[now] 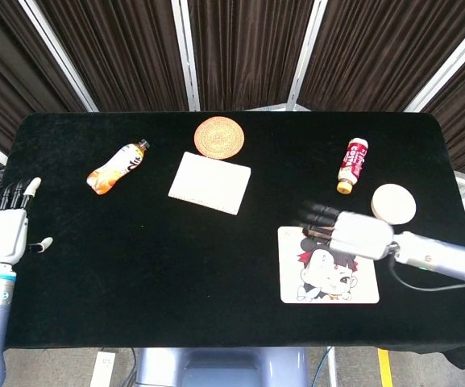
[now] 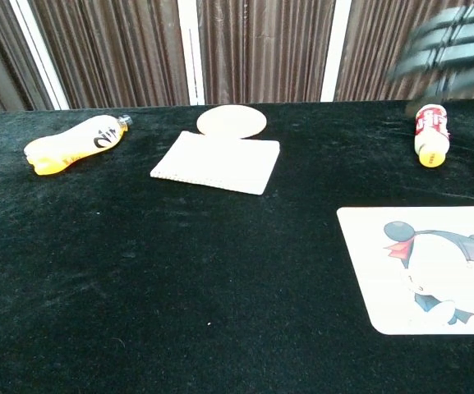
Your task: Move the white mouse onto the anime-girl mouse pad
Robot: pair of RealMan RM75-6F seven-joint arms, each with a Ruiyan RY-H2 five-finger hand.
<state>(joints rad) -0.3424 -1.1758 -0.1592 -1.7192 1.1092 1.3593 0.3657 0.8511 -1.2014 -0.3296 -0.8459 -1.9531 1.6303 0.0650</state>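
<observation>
Our right hand (image 1: pixel 353 232) hovers blurred above the anime-girl mouse pad (image 1: pixel 327 264), fingers spread, holding nothing; our left hand (image 1: pixel 5 234) hangs open.

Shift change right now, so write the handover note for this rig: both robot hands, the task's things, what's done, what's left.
Left robot hand: open, at the left edge of the table, holding nothing.
Right robot hand: motion-blurred, raised over the far edge of the anime-girl mouse pad, fingers extended, nothing seen in it.
Pad: flat, front right, nothing on it.
White mouse: not identified; the round white object beyond the pad may be it.
Done: nothing visible.
Left: locate the mouse, set it on the pad.
</observation>
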